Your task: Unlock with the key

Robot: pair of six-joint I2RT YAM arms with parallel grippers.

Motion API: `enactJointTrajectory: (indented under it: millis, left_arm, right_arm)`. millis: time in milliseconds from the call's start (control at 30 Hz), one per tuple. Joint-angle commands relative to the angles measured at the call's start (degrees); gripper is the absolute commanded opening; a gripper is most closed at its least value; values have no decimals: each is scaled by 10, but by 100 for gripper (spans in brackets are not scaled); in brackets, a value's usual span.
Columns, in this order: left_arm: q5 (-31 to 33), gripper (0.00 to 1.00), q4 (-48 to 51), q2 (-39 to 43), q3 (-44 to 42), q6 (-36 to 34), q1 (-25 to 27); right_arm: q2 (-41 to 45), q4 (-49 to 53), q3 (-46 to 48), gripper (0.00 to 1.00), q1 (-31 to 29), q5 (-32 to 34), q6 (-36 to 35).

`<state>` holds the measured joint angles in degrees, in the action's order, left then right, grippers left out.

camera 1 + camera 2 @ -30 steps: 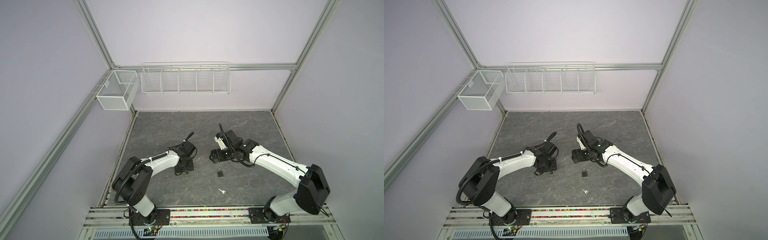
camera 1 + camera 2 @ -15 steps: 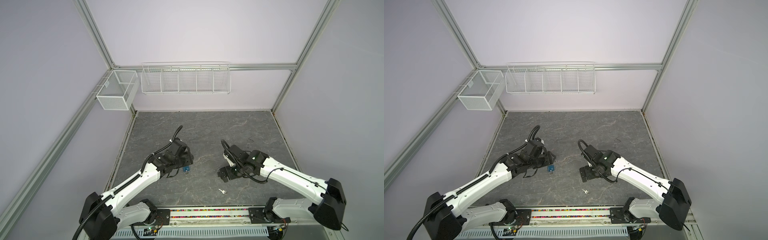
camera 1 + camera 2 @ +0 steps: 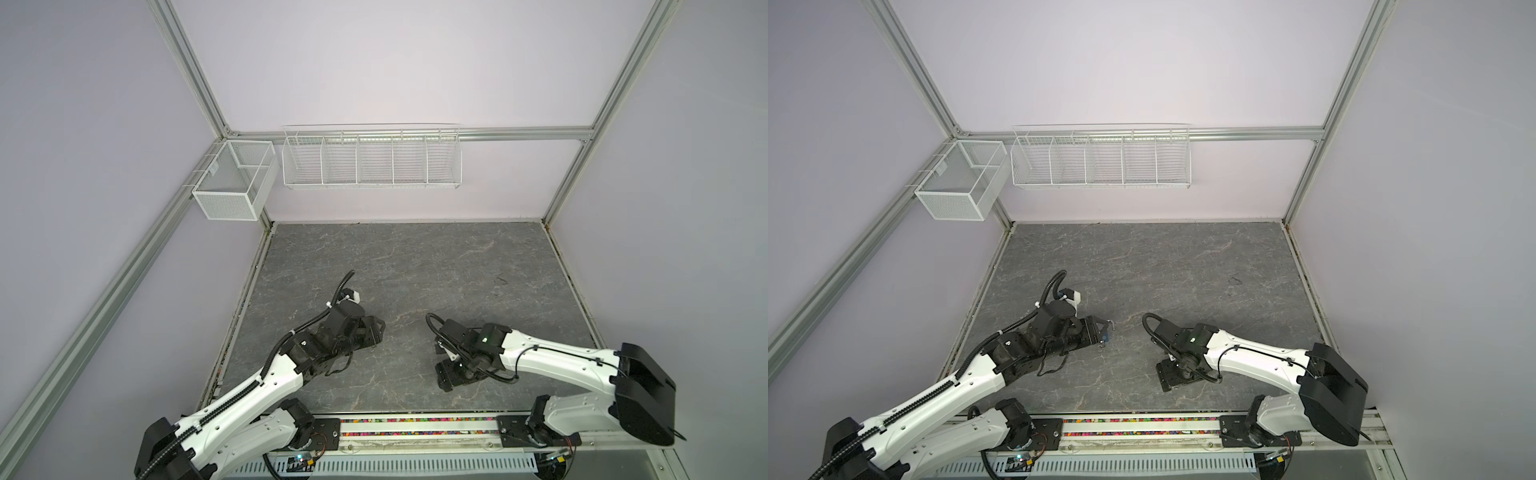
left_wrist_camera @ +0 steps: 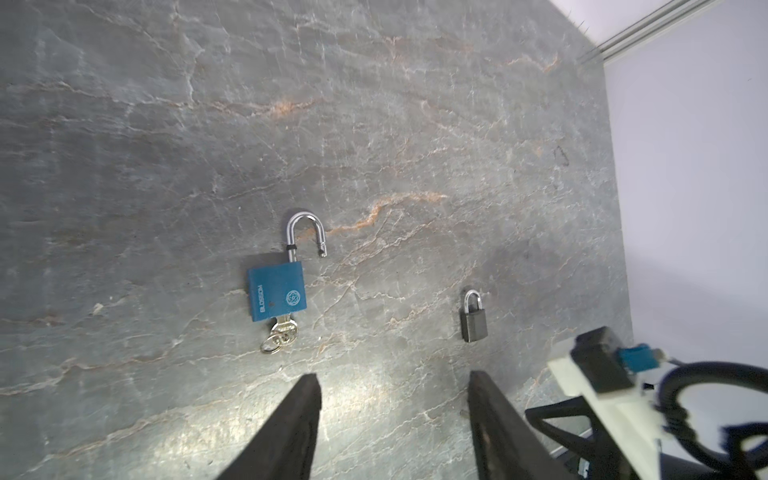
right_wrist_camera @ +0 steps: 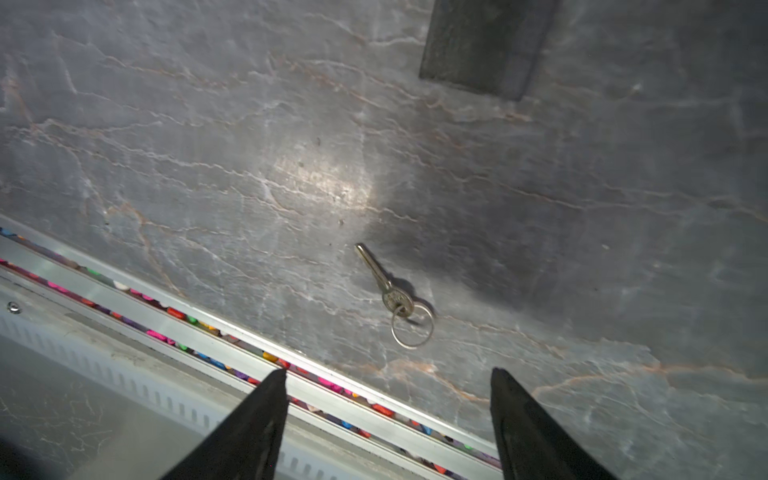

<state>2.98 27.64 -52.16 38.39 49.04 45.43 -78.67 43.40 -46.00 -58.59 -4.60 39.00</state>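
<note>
In the left wrist view a blue padlock [image 4: 277, 297] lies flat on the slate floor with its shackle swung open and a key [image 4: 284, 332] in its keyhole. Beyond it lies a small dark grey padlock [image 4: 473, 319] with its shackle down. My left gripper [image 4: 395, 386] hangs open and empty, short of the blue padlock [image 3: 1105, 332]. In the right wrist view a loose key [image 5: 384, 282] on a ring lies on the floor just ahead of my open, empty right gripper [image 5: 388, 378]. In both top views the right gripper [image 3: 446, 374] hides this key and the grey padlock.
The front rail [image 5: 249, 349] with coloured beads runs right beside the loose key. A wire shelf [image 3: 372, 158] hangs on the back wall and a mesh basket [image 3: 232, 183] on the left wall. The left arm [image 3: 266, 382] and right arm [image 3: 552, 361] reach in from the front.
The right gripper has moved toward the front edge and now covers the grey padlock and the loose key in both top views. The left arm has risen, its gripper still beside the blue padlock.
</note>
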Motion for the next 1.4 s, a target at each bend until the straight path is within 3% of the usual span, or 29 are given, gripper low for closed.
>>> enactJointTrajectory:
  millis: [0, 367, 600, 767, 1000, 1200, 1367]
  left_arm:
    - [30, 57, -5, 23, -13, 15, 2]
    - [51, 57, 3, 34, -22, 14, 2]
    - [87, 57, 9, 80, -42, 20, 1]
    - [114, 57, 35, 134, -47, 26, -1]
    - [110, 57, 34, 160, -51, 39, -2]
    - [108, 57, 19, 159, -56, 40, -2]
    - [109, 57, 15, 159, -58, 45, -2]
  right_arm:
    - [-27, -31, 4, 77, -8, -27, 2]
    - [-87, -48, -14, 75, -29, -50, 5]
    - [-148, -39, -94, 74, -54, -59, 3]
    - [-165, -6, -134, 72, -60, -39, -14]
    - [-138, 134, -139, 68, -82, 60, -86]
    - [-175, 167, -163, 62, -105, 106, -117]
    - [-204, 145, -182, 54, -119, 91, -143]
